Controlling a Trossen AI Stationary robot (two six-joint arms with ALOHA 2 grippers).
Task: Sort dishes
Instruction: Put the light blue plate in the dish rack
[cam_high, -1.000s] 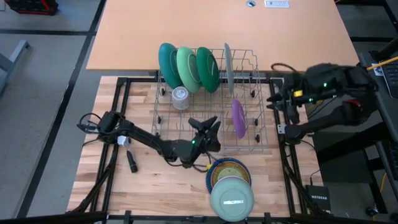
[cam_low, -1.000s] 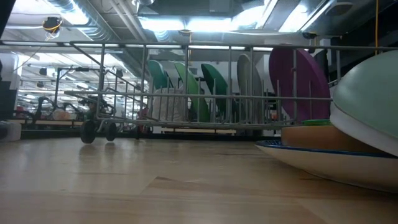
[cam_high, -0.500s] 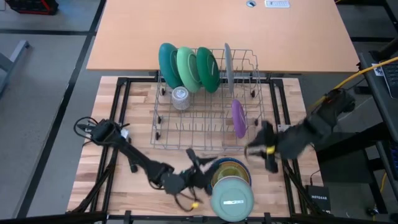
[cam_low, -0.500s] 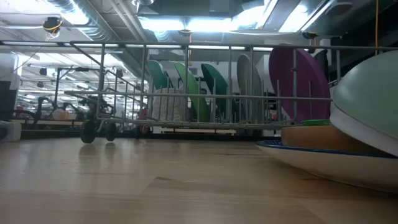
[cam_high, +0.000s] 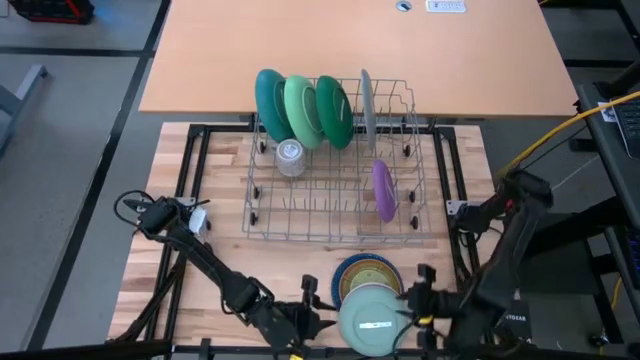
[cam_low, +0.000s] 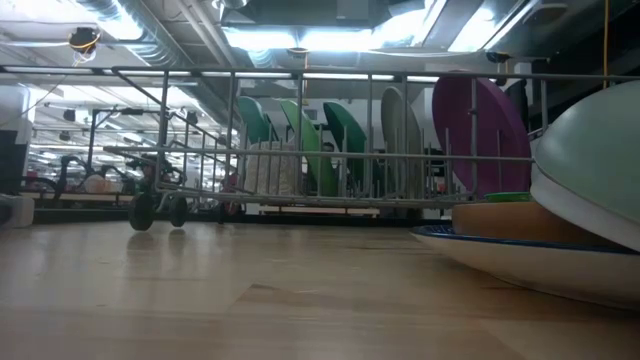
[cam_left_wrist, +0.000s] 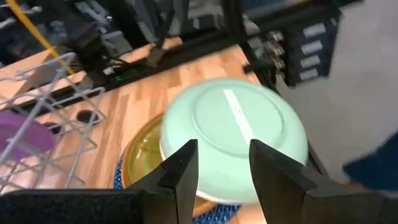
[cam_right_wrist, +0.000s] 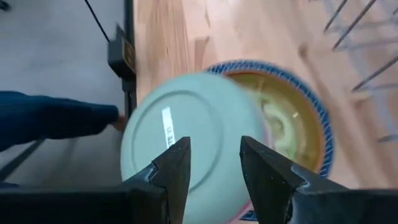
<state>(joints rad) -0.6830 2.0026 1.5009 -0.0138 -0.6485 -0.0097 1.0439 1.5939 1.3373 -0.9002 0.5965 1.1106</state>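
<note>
Both arms have dropped beside pale green bowl (cam_high: 372, 320).

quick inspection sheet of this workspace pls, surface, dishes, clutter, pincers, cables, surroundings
surface: wooden table, bare wood near the left arm.
job's things: three green plates, a grey plate and a purple plate stand on edge in the wire rack; a pale green bowl sits upside down on a stack at the near edge, over a blue-rimmed plate.
clutter: a clear cup in the rack.
grippers: left pincer and right pincer flank the stack, both open, holding nothing.
cables: yellow cable at the right; black loops by the left arm.
surroundings: a dark blue sleeve beside the table.
</note>
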